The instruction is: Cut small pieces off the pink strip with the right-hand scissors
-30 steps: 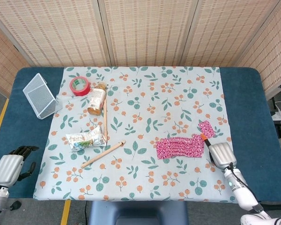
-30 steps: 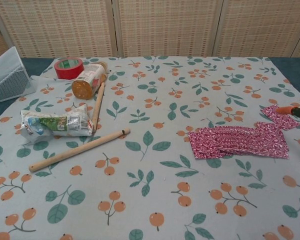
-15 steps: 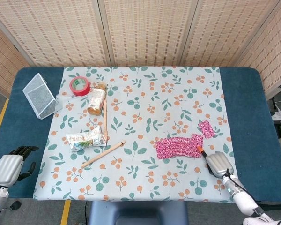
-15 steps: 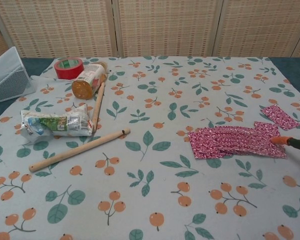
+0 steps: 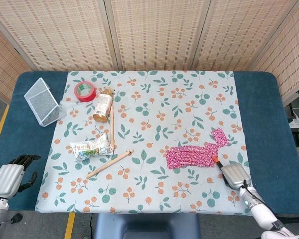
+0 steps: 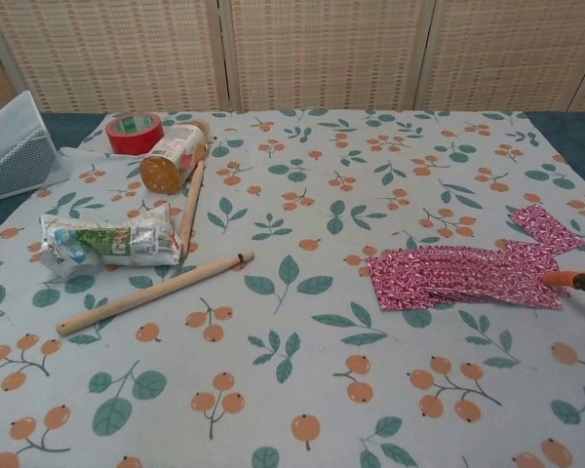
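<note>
The pink strip [image 5: 191,156] lies flat on the floral cloth, right of centre; in the chest view the pink strip [image 6: 455,277] shows a flap angling up at its right end. My right hand [image 5: 234,176] sits just right of and below that end, near the table's front edge. It grips the scissors [image 5: 215,160], whose orange-tipped end touches the strip's lower right corner. Only the scissors tip [image 6: 564,279] and a sliver of the hand show in the chest view. My left hand [image 5: 10,177] hovers off the cloth at the front left, holding nothing, its dark fingers loosely bent.
On the cloth's left half lie a red tape roll [image 5: 84,91], a bottle on its side [image 5: 102,105], a crumpled packet [image 5: 91,148] and two wooden sticks [image 5: 109,164]. A wire mesh holder [image 5: 42,101] stands at the far left.
The right hand drew back from the strip's upper right flap toward the front edge. The scissors tip now sits at the lower right corner. The flap looked separate half a second ago and now touches the strip.
</note>
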You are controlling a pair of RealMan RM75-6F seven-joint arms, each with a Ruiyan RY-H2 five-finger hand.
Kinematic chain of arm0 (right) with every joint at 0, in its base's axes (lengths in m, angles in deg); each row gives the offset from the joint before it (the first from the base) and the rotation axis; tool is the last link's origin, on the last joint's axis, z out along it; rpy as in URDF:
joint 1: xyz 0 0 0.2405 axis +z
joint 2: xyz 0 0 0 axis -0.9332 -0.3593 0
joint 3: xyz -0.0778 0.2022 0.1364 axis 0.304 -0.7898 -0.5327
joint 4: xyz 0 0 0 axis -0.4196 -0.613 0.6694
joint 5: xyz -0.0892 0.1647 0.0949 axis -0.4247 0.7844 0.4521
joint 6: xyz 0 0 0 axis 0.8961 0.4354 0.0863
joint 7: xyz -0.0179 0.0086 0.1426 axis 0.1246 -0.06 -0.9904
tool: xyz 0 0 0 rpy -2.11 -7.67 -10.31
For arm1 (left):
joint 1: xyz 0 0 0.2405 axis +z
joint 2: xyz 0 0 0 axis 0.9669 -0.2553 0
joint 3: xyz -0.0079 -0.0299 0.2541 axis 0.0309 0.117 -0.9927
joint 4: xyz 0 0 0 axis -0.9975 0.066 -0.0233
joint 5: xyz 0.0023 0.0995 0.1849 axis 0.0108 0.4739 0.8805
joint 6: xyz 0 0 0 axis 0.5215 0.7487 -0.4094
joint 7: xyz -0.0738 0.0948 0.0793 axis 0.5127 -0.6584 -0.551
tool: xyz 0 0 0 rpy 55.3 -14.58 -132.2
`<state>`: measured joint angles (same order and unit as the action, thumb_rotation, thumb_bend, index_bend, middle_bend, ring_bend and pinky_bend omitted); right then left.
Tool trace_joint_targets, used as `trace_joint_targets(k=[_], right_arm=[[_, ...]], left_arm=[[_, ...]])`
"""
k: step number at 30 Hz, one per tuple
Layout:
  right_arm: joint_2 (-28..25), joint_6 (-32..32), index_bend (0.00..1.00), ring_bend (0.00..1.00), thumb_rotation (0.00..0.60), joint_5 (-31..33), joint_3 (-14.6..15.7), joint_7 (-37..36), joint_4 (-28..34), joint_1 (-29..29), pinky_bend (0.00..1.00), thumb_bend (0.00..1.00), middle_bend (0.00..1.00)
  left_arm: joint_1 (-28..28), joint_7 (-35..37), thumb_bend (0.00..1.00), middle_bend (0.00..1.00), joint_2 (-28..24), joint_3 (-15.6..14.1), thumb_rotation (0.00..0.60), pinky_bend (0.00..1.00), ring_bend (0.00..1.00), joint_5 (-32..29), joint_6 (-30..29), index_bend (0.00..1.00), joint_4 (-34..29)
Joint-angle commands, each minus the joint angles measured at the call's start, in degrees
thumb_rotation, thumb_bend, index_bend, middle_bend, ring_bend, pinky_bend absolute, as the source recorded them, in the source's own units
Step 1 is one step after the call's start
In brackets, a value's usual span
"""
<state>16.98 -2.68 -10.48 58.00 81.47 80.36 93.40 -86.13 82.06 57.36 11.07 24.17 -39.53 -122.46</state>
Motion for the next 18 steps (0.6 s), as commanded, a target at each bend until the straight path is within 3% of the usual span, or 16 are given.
trace_joint_targets(k=[1, 3, 8, 18], right_arm=[[-0.8, 0.9, 0.08, 0.96, 0.6, -0.1, 0.4, 0.3, 0.6, -0.7, 0.98, 0.83, 0.78], [-1.6, 1.4, 0.22, 0.96, 0.6, -0.5, 0.9, 0.3, 1.2, -1.2, 0.98, 0.83, 0.78], [-3.5, 1.6, 0.39, 0.96, 0.6, -1.4, 2.0, -0.1, 2.5, -2.1, 0.98, 0.83, 0.78], [-6.8, 3.8, 0.52, 0.96, 0.6, -2.2, 4.0, 2.0, 4.9, -4.5, 0.98, 0.83, 0.78]], left_arm=[[0.0, -0.1, 0.48, 0.3, 0.0, 0.0, 0.6, 0.4, 0.25, -0.1, 0.1, 0.26, 0.0], [-0.1, -0.2, 0.48, 0.3, 0.0, 0.0, 0.6, 0.4, 0.25, 0.0, 0.2, 0.26, 0.0], [-0.1, -0.5, 0.48, 0.3, 0.1, 0.0, 0.6, 0.4, 0.25, -0.2, 0.4, 0.26, -0.1], [-0.1, -0.4, 0.48, 0.3, 0.0, 0.0, 0.6, 0.4, 0.25, -0.2, 0.2, 0.26, -0.3]])
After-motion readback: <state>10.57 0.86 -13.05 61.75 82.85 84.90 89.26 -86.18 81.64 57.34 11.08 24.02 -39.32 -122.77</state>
